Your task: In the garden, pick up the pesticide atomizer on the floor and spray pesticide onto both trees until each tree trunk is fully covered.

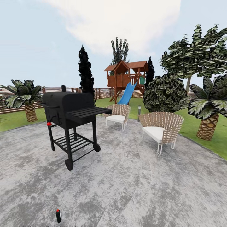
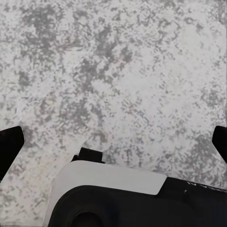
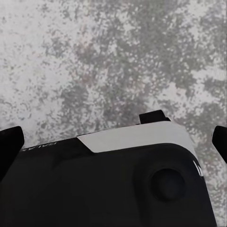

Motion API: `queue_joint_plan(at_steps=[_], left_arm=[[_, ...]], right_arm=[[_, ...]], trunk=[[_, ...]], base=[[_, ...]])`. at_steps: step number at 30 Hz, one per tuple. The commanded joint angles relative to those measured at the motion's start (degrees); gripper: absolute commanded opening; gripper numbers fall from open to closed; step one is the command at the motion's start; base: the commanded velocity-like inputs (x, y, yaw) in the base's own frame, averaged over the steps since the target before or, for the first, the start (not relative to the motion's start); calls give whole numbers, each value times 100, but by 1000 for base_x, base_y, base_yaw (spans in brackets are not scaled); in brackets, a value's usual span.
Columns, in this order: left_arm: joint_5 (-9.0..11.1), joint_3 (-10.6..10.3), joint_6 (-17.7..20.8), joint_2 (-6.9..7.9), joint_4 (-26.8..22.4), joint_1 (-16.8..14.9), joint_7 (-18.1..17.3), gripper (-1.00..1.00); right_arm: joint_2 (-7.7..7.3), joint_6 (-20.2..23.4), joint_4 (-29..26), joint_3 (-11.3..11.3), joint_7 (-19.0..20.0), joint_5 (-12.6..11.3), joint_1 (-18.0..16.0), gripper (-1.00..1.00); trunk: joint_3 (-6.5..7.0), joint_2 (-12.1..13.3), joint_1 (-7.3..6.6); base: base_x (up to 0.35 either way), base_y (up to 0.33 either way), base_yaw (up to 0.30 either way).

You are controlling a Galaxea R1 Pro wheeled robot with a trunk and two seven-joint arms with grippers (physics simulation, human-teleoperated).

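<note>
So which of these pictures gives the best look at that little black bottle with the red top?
The head view: the atomizer stands upright on the grey paving, near the picture's bottom edge. Both wrist views look down at speckled paving and parts of the robot's own body instead.

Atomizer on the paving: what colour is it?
The atomizer is black with a red top, best seen in the head view.

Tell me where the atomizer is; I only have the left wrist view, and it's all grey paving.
Observer: In the head view the atomizer, a small dark bottle with a red top, stands on the paving near the picture's lower edge, left of centre.
Operator: Any obstacles?
Observer: A black grill stands farther off on the left.
Operator: Trees?
Observer: One broad-canopied tree rises at far right; its trunk shows beside a round bush.
</note>
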Motion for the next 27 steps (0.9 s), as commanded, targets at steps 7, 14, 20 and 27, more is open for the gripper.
queue_joint_plan(at_steps=[7, 14, 20, 27], left_arm=[[44, 26, -8, 0, 9, -6, -52, 100], [44, 26, -11, 0, 9, -6, -52, 100], [45, 26, -11, 0, 8, -6, -52, 100], [44, 26, -12, 0, 9, -6, -52, 100]], right_arm=[[31, -17, -7, -41, 10, 13, -2, 100], [35, -17, -8, -41, 11, 11, 0, 100], [30, -17, -15, -47, 16, 8, -1, 100], [29, -23, -26, -47, 25, 7, 1, 100]], trunk=[[15, -3, 0], [36, -3, 0], [42, -3, 0], [43, -3, 0]], base=[[3, 0, 289], [98, -55, 273], [179, -111, 96], [179, -93, 11]])
